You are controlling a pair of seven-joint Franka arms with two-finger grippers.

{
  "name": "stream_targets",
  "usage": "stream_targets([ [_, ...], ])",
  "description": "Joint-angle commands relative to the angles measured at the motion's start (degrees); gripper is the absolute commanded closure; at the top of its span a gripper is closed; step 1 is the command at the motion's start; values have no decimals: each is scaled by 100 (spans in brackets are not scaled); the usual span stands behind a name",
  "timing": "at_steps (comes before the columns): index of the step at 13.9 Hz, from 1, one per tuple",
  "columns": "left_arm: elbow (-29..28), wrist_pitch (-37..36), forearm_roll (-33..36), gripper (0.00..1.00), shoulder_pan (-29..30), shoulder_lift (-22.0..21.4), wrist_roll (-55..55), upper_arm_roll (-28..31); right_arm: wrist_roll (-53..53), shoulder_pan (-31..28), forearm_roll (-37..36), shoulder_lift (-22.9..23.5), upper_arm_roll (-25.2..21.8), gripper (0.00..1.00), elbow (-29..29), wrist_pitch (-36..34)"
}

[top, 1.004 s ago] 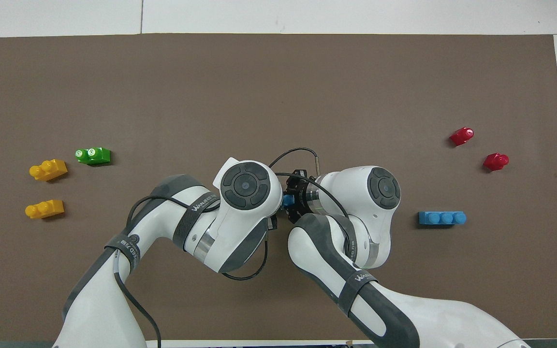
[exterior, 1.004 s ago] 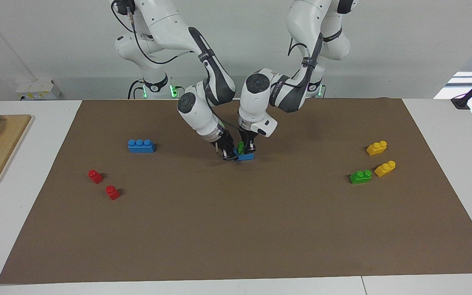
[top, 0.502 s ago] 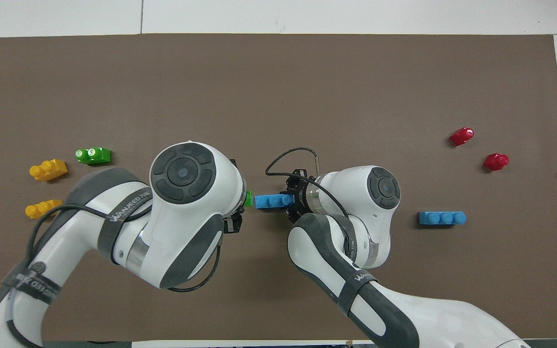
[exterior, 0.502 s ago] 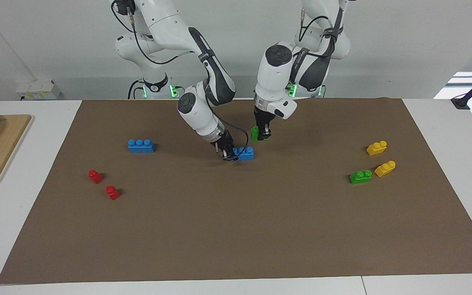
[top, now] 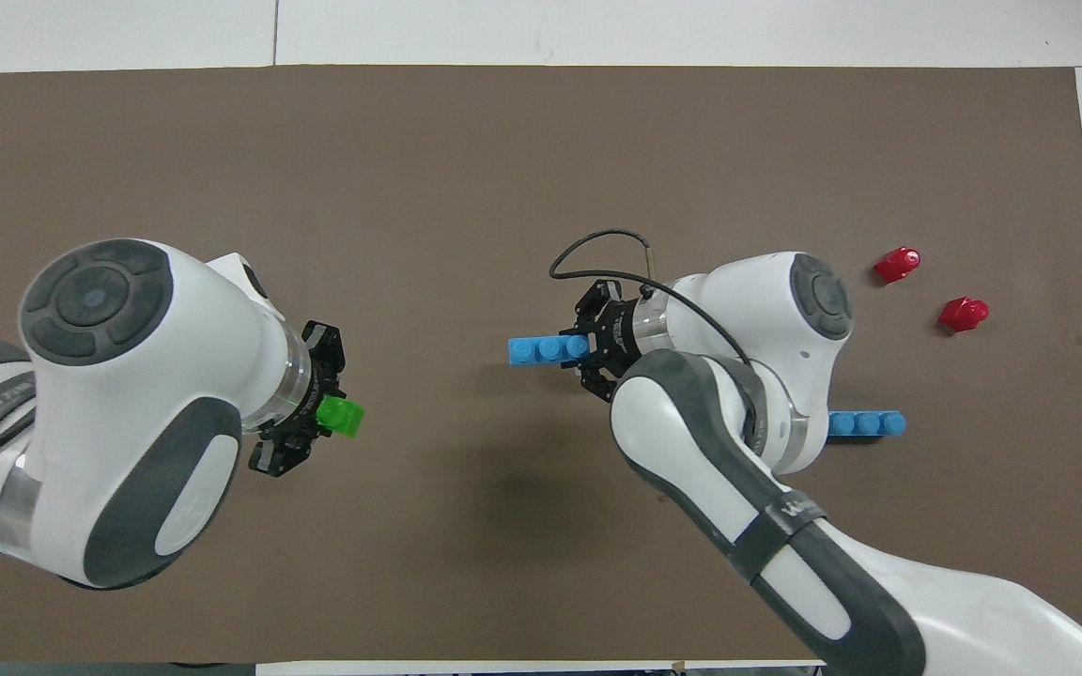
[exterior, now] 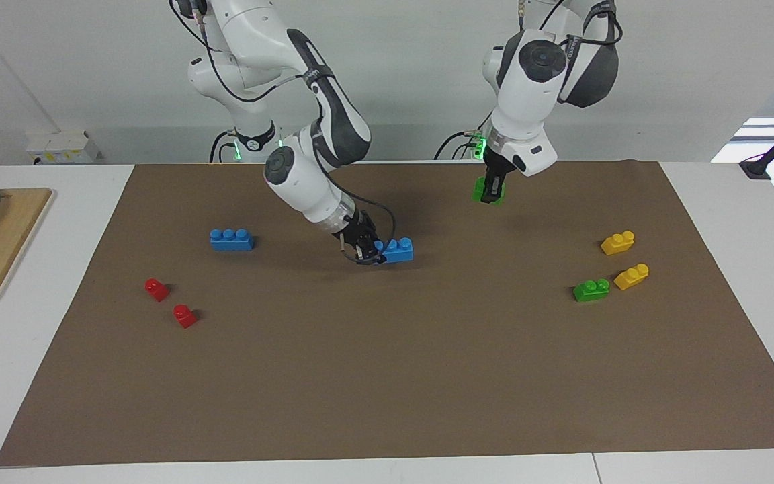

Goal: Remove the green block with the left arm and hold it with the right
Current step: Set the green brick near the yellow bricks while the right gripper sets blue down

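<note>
Overhead, the left gripper [exterior: 491, 193] pinches the small bright green plastic block [exterior: 482, 190] above the brown paper mat [exterior: 387, 376] on the white table [exterior: 44, 316], while the right gripper [exterior: 365, 252] clamps a blue three-stud brick [exterior: 397, 250]; the arm strap's lettering is unreadable.

Green block [exterior: 483, 189] glossy plastic; mat [exterior: 387, 376] matt brown paper.

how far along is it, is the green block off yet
Done: the green block is off the blue brick, pinched in the left hand up over the brown mat. In hand: the right hand grips the blue brick's end, raised above the mat. Left: apparently only setting the green block and the blue brick down.
</note>
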Motion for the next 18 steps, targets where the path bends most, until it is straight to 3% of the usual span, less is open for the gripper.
stream_targets([
  [1, -218, -231, -20, 96, 482, -181, 1541, -41, -433, -838, -370, -373, 46, 100, -27, -699],
  [4, -376, -284, -20, 96, 895, -260, 3219, -32, -1504, -1813, -495, -435, 46, 100, 52, -1560],
  [7, -526, -231, -11, 96, 1422, -331, 4959, -32, -1780, -2325, -1046, -444, 46, 100, 140, -2010],
  [13, -938, 356, 24, 96, 2214, -314, 7528, -24, -2412, -3274, -1154, -549, 46, 100, -290, -2011],
  [18, -1281, 1148, 384, 96, 2496, -76, 8876, -24, -2947, -3450, -1154, -357, 46, 100, -536, -1624],
])
